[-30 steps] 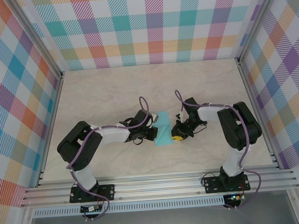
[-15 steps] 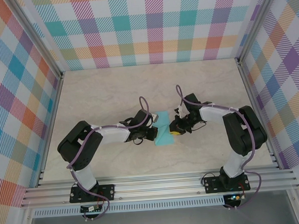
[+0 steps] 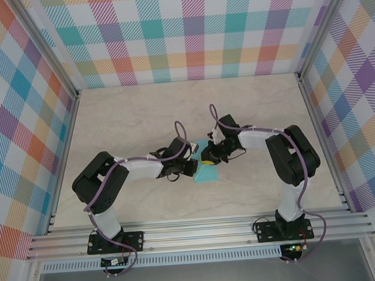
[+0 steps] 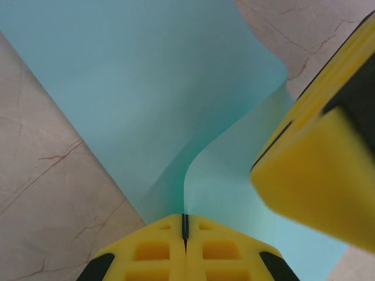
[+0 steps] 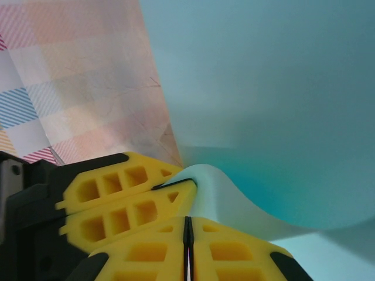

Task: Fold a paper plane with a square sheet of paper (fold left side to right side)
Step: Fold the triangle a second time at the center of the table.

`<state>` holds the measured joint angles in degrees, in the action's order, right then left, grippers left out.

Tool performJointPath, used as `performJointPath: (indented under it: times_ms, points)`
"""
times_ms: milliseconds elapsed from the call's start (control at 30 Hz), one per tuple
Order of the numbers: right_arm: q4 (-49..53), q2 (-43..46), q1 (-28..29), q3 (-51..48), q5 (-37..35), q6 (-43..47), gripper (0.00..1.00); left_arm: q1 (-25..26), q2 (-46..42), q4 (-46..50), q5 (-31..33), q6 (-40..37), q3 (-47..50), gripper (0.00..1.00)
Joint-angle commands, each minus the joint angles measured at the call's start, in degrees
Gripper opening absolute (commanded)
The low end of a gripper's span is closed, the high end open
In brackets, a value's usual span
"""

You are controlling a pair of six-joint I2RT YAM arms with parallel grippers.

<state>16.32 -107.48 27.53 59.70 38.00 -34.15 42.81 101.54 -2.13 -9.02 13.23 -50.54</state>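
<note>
Pastel plaid cloth walls point(image 3: 193, 32) enclose 3 sides of a pale marble-patterned tabletop point(image 3: 141, 111). The near ends of the side walls are cut off by the picture edges. A ribbed aluminium rail point(image 3: 199, 232) runs along the near edge and carries the bases of 2 black-and-white arms. The left arm point(image 3: 132, 166) and the right arm point(image 3: 283, 150) both bend inward and meet near the middle of the tabletop.

There lies the square sheet of thin turquoise-blue paper point(image 3: 207, 174). From above most of it is hidden under the 2 wrists, and only small turquoise patches show at the far and near sides, between the tools.

In the left wrist view the sheet point(image 4: 146, 88) lies partly flat on the tabletop. One flap curves up off the surface, its edge running straight into the seam of the left tool point(image 4: 185, 234). That tool's yellow fingers are pressed together, pinching this edge.

The right tool point(image 4: 316, 164) hangs close beside it, blurred and cut off at the frame edge.

In the right wrist view the right tool point(image 5: 187, 234) has its fingers drawn together to a thin seam. The paper curls up just ahead of it. Whether any paper sits inside that seam is too hard to make out.
</note>
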Motion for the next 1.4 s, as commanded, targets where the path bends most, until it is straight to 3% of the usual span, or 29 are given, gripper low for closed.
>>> performJointPath:
  times_ms: [0, 800, 967, 1133, 1233, 1367]
  points:
    - [1.16, -1.84, 0.85, 2.42, 0.10, -0.16, 0.09, -0.90, 1.10, -0.49, -1.09, -0.31, 0.35, 0.01]
    - [10.96, -5.05, 0.86, 1.12, -8.57, 5.67, 0.10, -0.89, -0.09, 0.33, -0.37, -0.25, -0.06, 0.02]
    - [11.30, -5.80, 0.44, 0.86, -8.93, 5.83, 0.09, -0.88, -4.57, 2.92, -0.21, -0.08, -1.22, 0.08]
    - [10.94, -6.41, 0.16, 0.68, -8.79, 5.96, 0.09, -0.97, -10.15, 5.83, -0.88, -0.01, -0.97, 0.23]
    - [10.73, -6.51, 0.09, 0.68, -8.68, 5.92, 0.09, -0.98, -12.98, 6.55, -3.47, 0.21, 0.35, 0.24]
    - [10.50, -6.53, 0.06, 0.59, -8.66, 5.86, 0.09, -0.81, -13.78, 3.31, -12.45, 1.42, 3.05, 0.24]
